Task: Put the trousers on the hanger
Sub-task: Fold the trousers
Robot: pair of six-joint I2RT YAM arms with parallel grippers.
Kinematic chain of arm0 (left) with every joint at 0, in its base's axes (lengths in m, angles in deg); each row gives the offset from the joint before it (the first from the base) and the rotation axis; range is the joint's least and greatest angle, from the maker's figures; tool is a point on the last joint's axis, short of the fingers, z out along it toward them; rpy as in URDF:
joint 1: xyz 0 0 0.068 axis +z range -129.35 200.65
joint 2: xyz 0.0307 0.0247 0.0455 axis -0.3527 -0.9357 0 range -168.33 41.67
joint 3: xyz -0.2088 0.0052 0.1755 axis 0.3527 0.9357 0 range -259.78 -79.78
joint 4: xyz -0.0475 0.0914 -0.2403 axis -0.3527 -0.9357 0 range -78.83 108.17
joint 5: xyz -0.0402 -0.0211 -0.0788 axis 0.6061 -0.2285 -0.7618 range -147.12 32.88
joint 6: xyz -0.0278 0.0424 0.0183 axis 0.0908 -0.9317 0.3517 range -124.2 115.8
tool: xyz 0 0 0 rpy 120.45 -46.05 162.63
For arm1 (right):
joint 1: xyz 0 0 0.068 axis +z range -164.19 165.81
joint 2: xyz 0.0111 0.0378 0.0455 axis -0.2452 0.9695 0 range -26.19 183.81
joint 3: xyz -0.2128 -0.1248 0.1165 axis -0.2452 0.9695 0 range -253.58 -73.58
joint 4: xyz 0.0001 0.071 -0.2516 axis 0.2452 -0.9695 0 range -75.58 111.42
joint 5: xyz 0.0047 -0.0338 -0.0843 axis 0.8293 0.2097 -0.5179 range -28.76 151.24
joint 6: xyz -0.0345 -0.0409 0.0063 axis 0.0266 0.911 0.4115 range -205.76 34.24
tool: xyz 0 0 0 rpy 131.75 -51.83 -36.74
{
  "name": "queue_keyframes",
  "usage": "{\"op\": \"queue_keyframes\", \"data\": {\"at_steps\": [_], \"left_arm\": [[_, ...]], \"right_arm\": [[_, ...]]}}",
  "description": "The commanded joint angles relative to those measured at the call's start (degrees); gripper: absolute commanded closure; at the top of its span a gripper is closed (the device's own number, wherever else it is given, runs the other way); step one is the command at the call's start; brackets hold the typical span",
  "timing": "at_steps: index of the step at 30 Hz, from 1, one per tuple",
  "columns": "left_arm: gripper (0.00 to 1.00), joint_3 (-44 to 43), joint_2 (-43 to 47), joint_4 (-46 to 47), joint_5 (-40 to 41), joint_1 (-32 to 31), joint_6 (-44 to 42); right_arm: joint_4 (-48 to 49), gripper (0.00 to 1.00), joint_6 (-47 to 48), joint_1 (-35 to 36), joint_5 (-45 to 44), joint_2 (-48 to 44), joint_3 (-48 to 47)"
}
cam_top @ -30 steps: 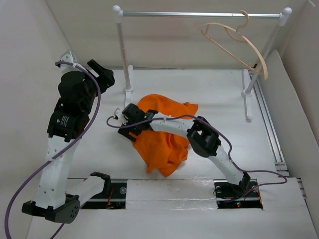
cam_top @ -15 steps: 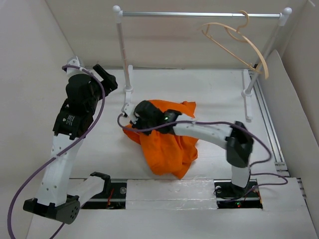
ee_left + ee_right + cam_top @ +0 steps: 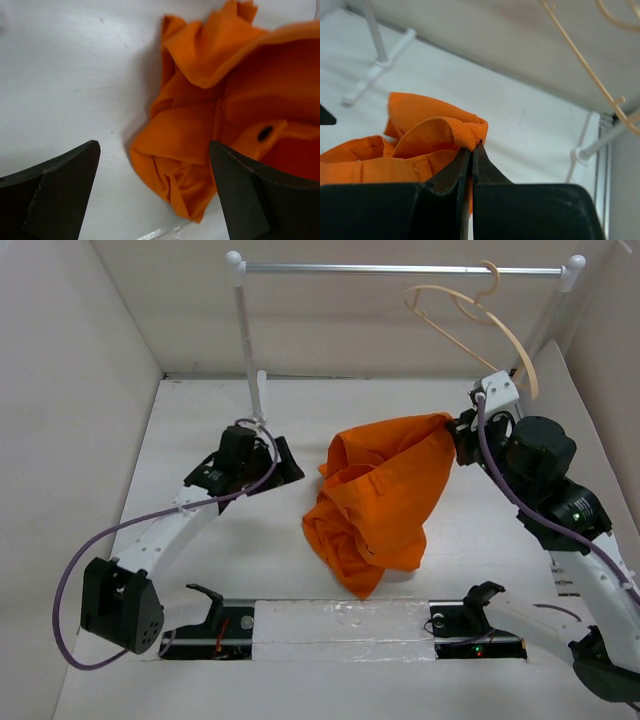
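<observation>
The orange trousers (image 3: 380, 495) hang bunched from my right gripper (image 3: 455, 427), which is shut on their ribbed waistband (image 3: 470, 134); the lower folds rest on the table. In the right wrist view the two fingers (image 3: 485, 167) are pressed together with the band's edge pinched between them. My left gripper (image 3: 285, 465) stands open to the left of the trousers, a short way off. Its wrist view shows the crumpled fabric (image 3: 200, 165) between and beyond the two dark fingers (image 3: 250, 195), with nothing held. The pale wooden hanger (image 3: 475, 325) hangs on the silver rail, above and behind the right gripper.
The silver rail (image 3: 400, 269) on white posts (image 3: 245, 340) spans the back of the table. The right post's upper part stands close to my right gripper. Beige walls close in on both sides. A metal track (image 3: 545, 500) runs along the right edge.
My right gripper shut on the trousers' waistband and carried it up and to the right, toward the hanger. The left arm swung down from its raised pose toward the table, its gripper opening wider.
</observation>
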Motion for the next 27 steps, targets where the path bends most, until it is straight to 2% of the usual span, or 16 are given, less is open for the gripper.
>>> {"op": "queue_keyframes", "data": {"at_steps": [1,6,11,14,15,17,18,19,23,24,27], "left_arm": [[0.12,2.7,-1.8,9.0,-8.6,-4.8,2.0],[0.10,8.4,-8.0,11.5,-10.4,-11.2,2.5],[0.09,6.8,-15.4,12.9,-11.6,-17.7,2.2],[0.24,6.0,-20.4,13.4,-9.4,-19.2,2.7],[0.37,6.4,-20.8,14.1,-8.1,-19.2,3.1],[0.57,6.0,-21.7,13.2,-3.6,-18.7,3.6],[0.88,5.1,-21.5,12.4,-2.3,-17.9,3.7],[1.00,4.8,-20.6,10.5,-0.9,-16.8,3.7],[1.00,1.4,-8.1,3.5,6.0,-8.2,0.8],[1.00,-1.2,-2.3,1.6,7.0,-3.2,-0.2],[1.00,-7.5,6.9,-6.1,9.4,5.2,-4.5]], "right_arm": [[-5.0,1.00,-0.1,-4.3,-3.7,0.3,1.0],[-5.0,1.00,0.8,-8.2,-0.9,-1.0,2.4],[-4.1,1.00,1.0,-9.8,0.4,-1.0,2.5],[-3.0,1.00,1.8,-9.8,1.8,0.3,0.7],[-3.0,1.00,1.8,-10.3,2.4,0.5,-0.4],[-2.5,1.00,1.9,-10.3,3.1,1.2,-1.1],[-2.0,1.00,2.0,-10.3,3.9,1.2,-1.2],[-2.0,1.00,2.0,-10.3,4.2,1.1,-1.6],[-2.2,1.00,3.3,-10.3,5.1,-0.3,-3.6],[-3.3,1.00,3.4,-10.9,6.0,-1.0,-4.4],[-4.2,1.00,3.3,-12.7,10.2,-1.5,-8.0]]}}
